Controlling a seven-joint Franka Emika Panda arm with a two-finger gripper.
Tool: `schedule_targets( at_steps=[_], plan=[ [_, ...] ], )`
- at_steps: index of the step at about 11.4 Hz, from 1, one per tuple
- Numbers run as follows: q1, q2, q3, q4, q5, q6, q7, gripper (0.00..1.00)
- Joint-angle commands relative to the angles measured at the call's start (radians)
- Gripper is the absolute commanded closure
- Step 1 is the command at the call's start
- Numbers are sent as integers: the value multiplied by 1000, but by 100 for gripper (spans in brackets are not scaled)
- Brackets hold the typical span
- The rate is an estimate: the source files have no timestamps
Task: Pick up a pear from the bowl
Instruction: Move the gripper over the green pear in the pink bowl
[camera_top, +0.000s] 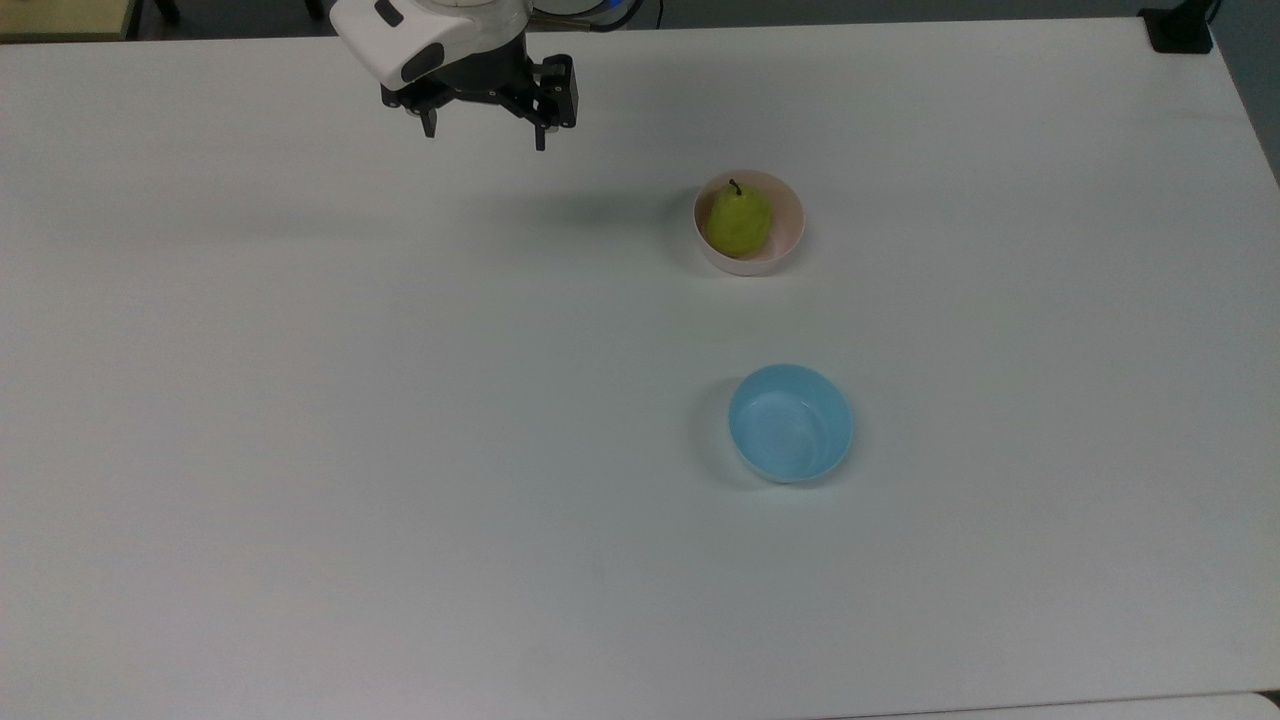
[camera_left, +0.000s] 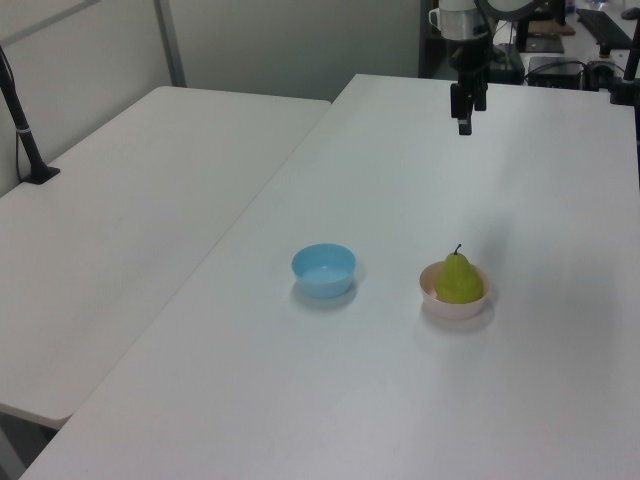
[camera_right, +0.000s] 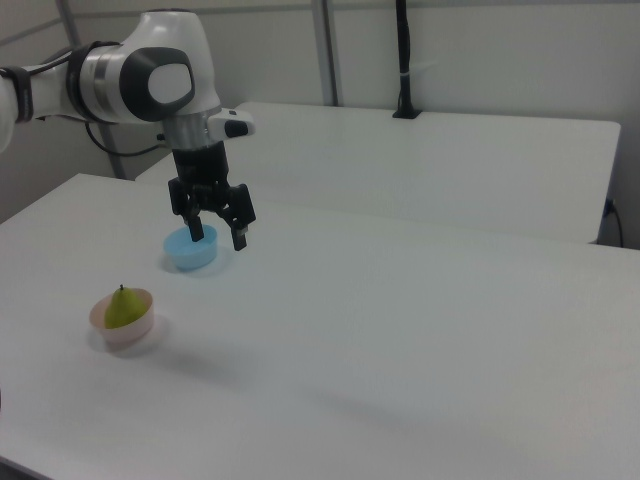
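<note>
From the top view I have the gripper (camera_top: 484, 138) hanging over the far part of the white counter (camera_top: 400, 450), up near the top edge and toward the top view's left, its two dark fingers (camera_top: 540, 138) spread apart with nothing between them. The pear (camera_top: 740, 222) sits inside the pink bowl (camera_top: 785, 245), stem pointing toward the far edge, well apart from the gripper and toward the top view's right of it. The blue bowl (camera_top: 790, 423) stands nearer to me in the top view, below the pink one and clear of it, open side up. Switching to the left view, I see the gripper (camera_left: 466, 118) at the far end of the counter (camera_left: 300, 400), held above the surface, with the pear (camera_left: 458, 279) upright in the pink bowl (camera_left: 455, 305) toward the left view's right and the blue bowl (camera_left: 324, 270) just to the left view's left of it, the two bowls near each other but not touching. A second counter (camera_left: 120, 200) adjoins on the left view's left. In the right view the gripper (camera_right: 219, 237) hovers with the fingers (camera_right: 240, 238) parted, in front of the blue bowl (camera_right: 190, 252) as I see it, and the pear (camera_right: 122, 308) rests in the pink bowl (camera_right: 128, 330) toward the right view's lower left, apart from the gripper.
</note>
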Motion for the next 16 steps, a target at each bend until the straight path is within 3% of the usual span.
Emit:
schedule_targets(
  at_steps=[1, 7, 10, 12, 16],
  plan=[
    [18, -5, -14, 8, 4, 1, -18, 0],
    [113, -3, -25, 8, 9, -1, -21, 0],
    [257, 24, -48, 6, 10, 4, -23, 0],
    [325, 75, -50, 6, 58, 24, -24, 0],
    [399, 187, -65, 0, 47, 96, -24, 0]
  ],
)
